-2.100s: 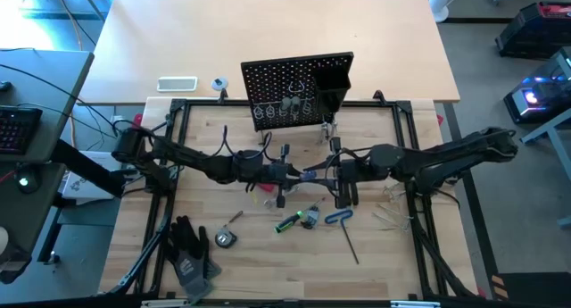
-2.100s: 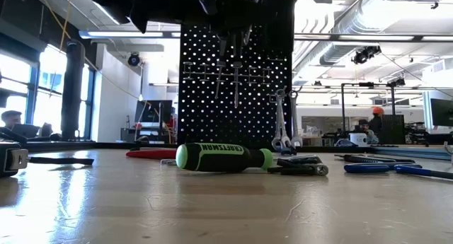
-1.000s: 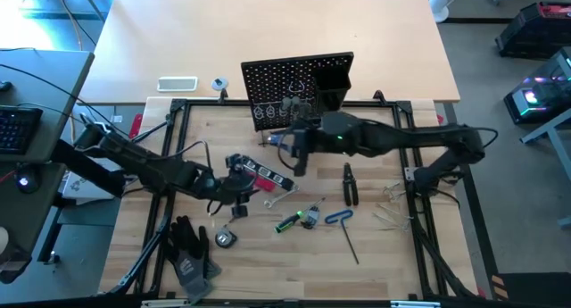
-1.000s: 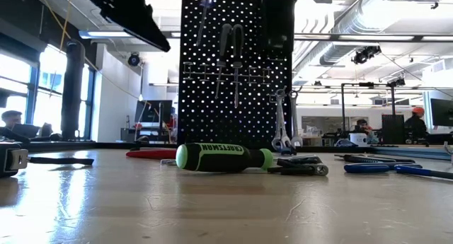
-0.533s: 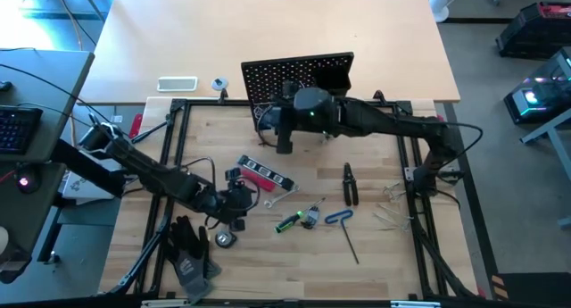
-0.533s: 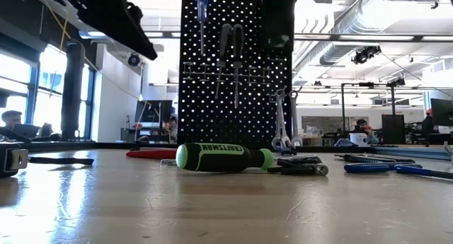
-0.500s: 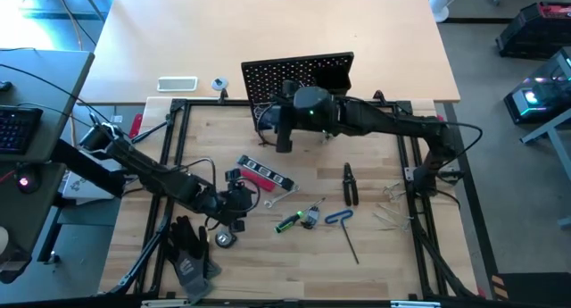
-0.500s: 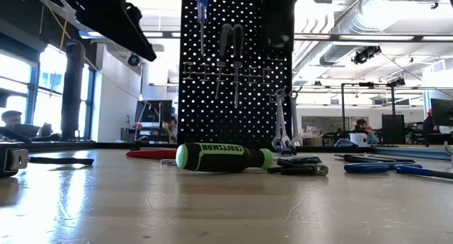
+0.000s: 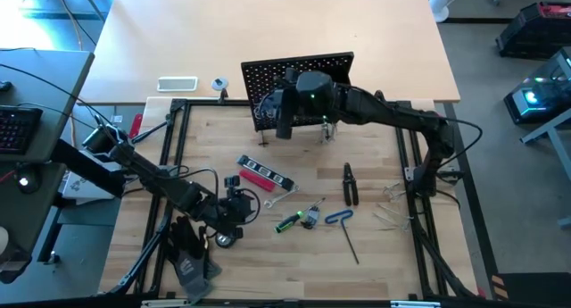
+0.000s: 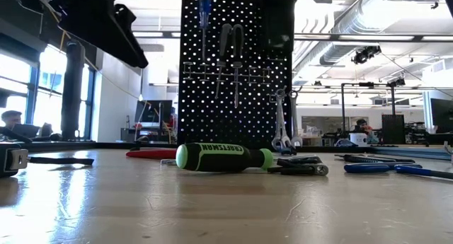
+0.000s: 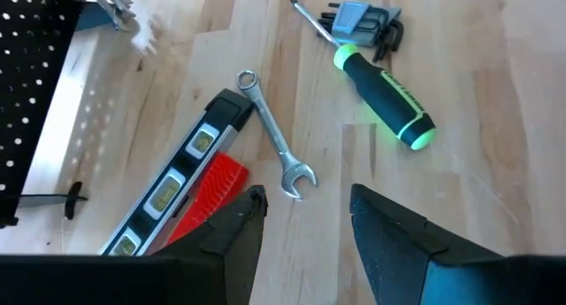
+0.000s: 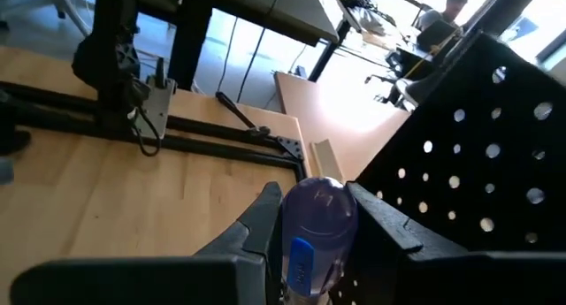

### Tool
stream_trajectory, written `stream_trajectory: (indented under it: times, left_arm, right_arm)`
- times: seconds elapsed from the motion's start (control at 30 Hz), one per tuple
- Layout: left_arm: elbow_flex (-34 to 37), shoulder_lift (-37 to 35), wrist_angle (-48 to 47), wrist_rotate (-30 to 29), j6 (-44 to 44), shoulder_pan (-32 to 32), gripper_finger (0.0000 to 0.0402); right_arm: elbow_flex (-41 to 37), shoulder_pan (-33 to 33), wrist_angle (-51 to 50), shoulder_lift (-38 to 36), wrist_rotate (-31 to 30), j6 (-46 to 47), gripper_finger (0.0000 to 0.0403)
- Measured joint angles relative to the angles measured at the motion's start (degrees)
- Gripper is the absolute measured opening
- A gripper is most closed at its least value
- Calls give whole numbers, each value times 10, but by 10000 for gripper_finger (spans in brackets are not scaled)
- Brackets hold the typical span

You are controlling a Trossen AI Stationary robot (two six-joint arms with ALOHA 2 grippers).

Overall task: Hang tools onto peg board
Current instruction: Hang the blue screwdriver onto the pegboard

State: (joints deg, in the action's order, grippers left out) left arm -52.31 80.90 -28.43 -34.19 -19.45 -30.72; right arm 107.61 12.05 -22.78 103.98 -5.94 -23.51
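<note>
On the left of the wooden table, the left gripper hangs with fingers parted and empty, above a silver open-end wrench and a red-and-black flat level. Farther right, the right gripper clamps a translucent blue-handled screwdriver against the black perforated peg board. A green-and-black screwdriver lies on the table.

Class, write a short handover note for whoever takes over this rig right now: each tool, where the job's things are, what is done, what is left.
Right tool: shut on the blue screwdriver, at the peg board.
Left tool: open, empty, above the table.
Done: two screwdrivers and wrenches hang on the board.
Left: seat the blue one; green screwdriver, loose wrench, red-black flat tool, pliers, hex key.
</note>
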Motion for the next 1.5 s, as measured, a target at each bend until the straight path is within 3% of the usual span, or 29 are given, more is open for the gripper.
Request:
stream_trajectory:
  times: [0.5, 1.5]
  left_arm:
    - [0, 0, -1, 7, -10, -29, 162]
    - [0, 0, -1, 6, -13, -29, 162]
  right_arm:
    - [-1, 22, -3, 31, 4, 6, 86]
    - [-2, 33, -11, 59, 0, 33, 86]
